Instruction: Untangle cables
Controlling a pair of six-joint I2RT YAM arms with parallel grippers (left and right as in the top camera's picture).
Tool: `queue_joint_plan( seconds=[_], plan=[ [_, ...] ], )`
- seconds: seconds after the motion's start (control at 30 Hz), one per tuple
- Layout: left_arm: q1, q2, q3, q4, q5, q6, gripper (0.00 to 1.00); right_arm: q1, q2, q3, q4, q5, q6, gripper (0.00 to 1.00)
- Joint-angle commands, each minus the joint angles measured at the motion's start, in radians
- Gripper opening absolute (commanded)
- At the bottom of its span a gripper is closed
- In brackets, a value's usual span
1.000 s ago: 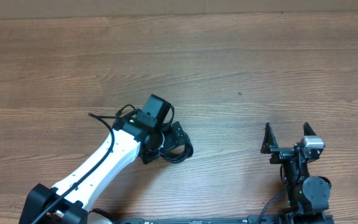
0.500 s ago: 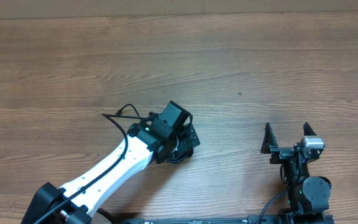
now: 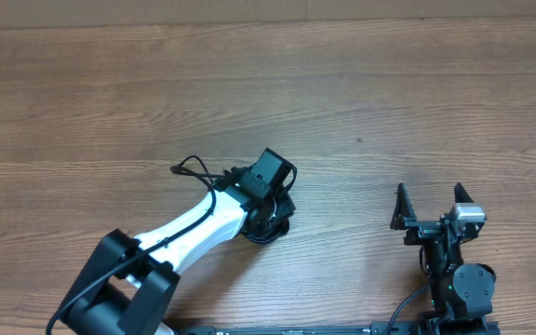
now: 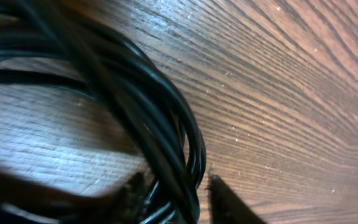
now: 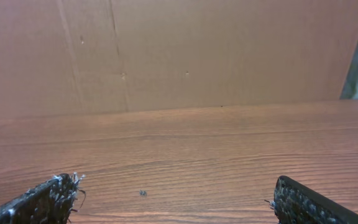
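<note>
Since the cables (image 4: pixel 166 115) pass straight between the fingers of the left pincer (image 4: pixel 174 199), coiling away ahead of it on the counter (image 4: pixel 278 93), the jaws are set close about them; a firm clamp cannot be confirmed. The right pincer (image 3: pixel 431 194) is parked wide open, well apart.

Reads as a robotics lab bench rather than a home or shop. Shows a bare wood-grain table (image 3: pixel 417 93) with two small manipulators at the near edge: white-and-black left arm (image 3: pixel 194 233) near left, black right arm (image 3: pixel 454 279) near right, along a dark rail (image 3: pixel 296 328). Backs onto a plain brown cardboard panel (image 5: pixel 197 50) on the far side.
</note>
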Motion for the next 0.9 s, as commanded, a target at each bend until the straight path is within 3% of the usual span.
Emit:
queue_joint_plan(
  seconds=[0.0,0.07,0.43,0.5,0.57,0.77,0.87],
  plan=[
    [-0.005,0.014,-0.002,0.013,0.015,0.002,0.17,-0.003,-0.005,-0.011,0.004,0.003,-0.003,1.00],
    [-0.005,0.013,-0.002,0.019,0.015,0.003,0.04,-0.003,-0.005,-0.011,0.004,0.003,-0.003,1.00],
    [0.058,-0.089,0.082,0.013,0.130,0.023,0.04,-0.003,-0.005,-0.011,0.004,0.003,-0.003,1.00],
    [0.065,-0.126,0.095,-0.011,0.119,-0.024,0.04,-0.003,-0.005,-0.011,0.004,0.003,-0.003,1.00],
    [0.073,-0.162,0.095,-0.052,0.116,-0.182,0.04,-0.003,-0.005,-0.011,0.004,0.003,-0.003,1.00],
    [0.071,-0.176,0.095,-0.131,0.200,-0.916,0.04,-0.003,-0.005,-0.011,0.004,0.003,-0.003,1.00],
    [0.072,-0.172,0.095,-0.024,0.191,-0.935,0.08,-0.003,-0.005,-0.011,0.004,0.003,-0.003,1.00]
  ],
)
